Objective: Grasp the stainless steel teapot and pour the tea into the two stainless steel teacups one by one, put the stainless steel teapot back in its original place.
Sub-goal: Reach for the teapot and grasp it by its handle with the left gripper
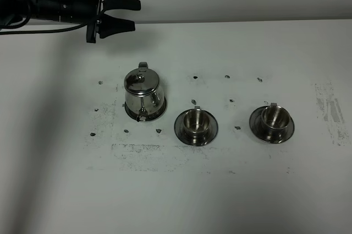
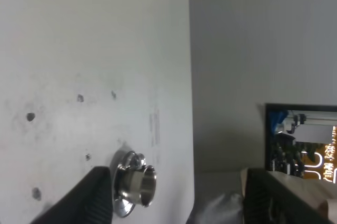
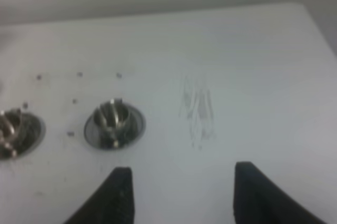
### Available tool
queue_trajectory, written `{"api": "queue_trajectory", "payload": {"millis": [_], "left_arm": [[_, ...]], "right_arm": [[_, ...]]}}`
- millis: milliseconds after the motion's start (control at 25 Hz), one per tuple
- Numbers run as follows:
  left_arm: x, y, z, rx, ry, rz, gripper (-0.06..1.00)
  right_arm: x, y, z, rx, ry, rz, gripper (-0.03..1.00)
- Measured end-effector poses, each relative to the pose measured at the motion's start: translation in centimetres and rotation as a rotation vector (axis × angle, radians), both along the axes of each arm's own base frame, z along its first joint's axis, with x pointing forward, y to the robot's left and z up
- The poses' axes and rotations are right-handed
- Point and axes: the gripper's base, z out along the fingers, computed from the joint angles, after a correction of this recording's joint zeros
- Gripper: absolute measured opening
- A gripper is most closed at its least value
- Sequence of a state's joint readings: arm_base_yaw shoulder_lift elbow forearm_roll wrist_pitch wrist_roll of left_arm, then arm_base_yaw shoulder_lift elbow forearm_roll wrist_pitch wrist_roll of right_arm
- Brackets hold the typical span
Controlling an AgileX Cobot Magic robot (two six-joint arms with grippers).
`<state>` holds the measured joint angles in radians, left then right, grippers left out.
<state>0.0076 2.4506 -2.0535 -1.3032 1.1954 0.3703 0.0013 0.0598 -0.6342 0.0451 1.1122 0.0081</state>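
Simply a shiny, bell-shaped steel teapot (image 1: 144, 94) with knobbed lid.

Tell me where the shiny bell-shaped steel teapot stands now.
In the exterior high view the shiny bell-shaped steel teapot stands left of centre on the white table, just left of the nearer small steel teacup.

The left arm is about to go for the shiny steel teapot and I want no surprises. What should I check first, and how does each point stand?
1. Black left pincer open, nothing in it: ok.
2. Shiny bell-shaped steel teapot upright, lid on: ok.
3. Teapot's loop handle turned to the far side, unobstructed: ok.
4. Two small shiny steel teacups upright on their saucers, apart from the teapot: ok.
5. Black right pincer open, empty: ok.
6. Tea inside the teapot: cannot tell.
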Motion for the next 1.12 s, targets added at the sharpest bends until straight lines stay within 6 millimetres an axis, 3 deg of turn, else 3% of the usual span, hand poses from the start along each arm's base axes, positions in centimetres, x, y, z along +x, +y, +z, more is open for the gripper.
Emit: {"api": "queue_trajectory", "payload": {"millis": [200,400,1120], "left_arm": [[0.0,0.0,-0.2,0.018,0.0,-0.006,0.54],[0.0,0.0,-0.2,0.018,0.0,-0.006,0.54],[-0.1,0.0,-0.2,0.019,-0.002,-0.007,0.54]], "right_arm": [[0.1,0.0,-0.4,-0.007,0.028,0.005,0.42],[0.8,0.1,-2.4,0.001,0.105,0.011,0.42],[1.2,0.2,-3.1,0.001,0.115,0.024,0.42]]}}
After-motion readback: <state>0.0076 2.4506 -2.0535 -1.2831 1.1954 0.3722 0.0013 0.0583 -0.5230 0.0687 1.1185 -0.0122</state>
